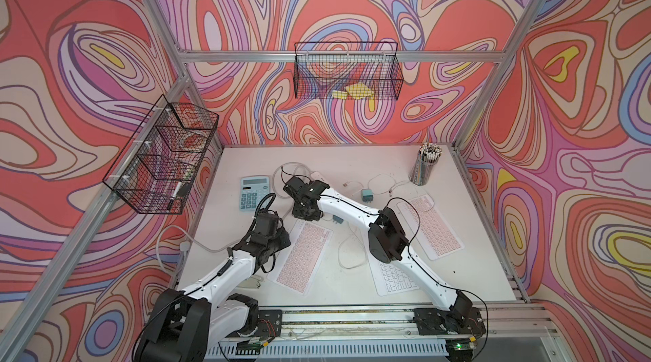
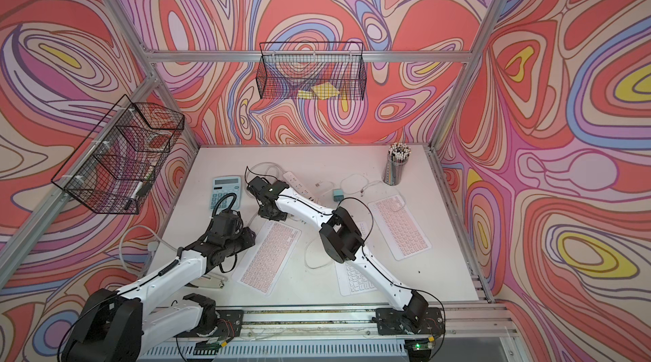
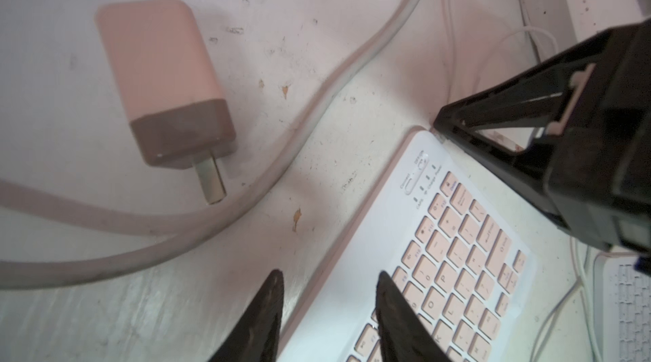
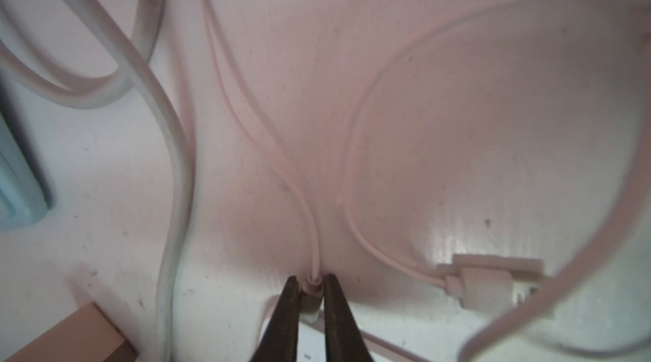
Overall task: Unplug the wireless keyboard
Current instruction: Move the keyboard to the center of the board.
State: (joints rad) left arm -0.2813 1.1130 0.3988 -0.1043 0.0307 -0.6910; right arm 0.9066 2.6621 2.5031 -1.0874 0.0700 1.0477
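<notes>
Pink on the keys, white on the frame of the keyboard; lies flat on the desk left of centre, between the two arms, with its long side slanting away. At its far corner, right tool: pinched narrow on the small white plug, thin cable running off from between the tips. Sits right against the keyboard's edge; cannot tell whether seated in the port. Over the long edge just beside that corner, left tool: part-way spread, one fingertip above bare desk and its mate above the keys, with only that edge in the gap and no grip to be seen. Near the same corner, a pink charger flat on the desk with prongs bare, and a thick pale cord curving between charger and keyboard. Farther back, just beyond the left arm, a blue calculator. Off to the right, a second pink keyboard, well apart from the first, and a white keyboard partly under the right arm. In the far right corner, a cup full of pencils.
</notes>
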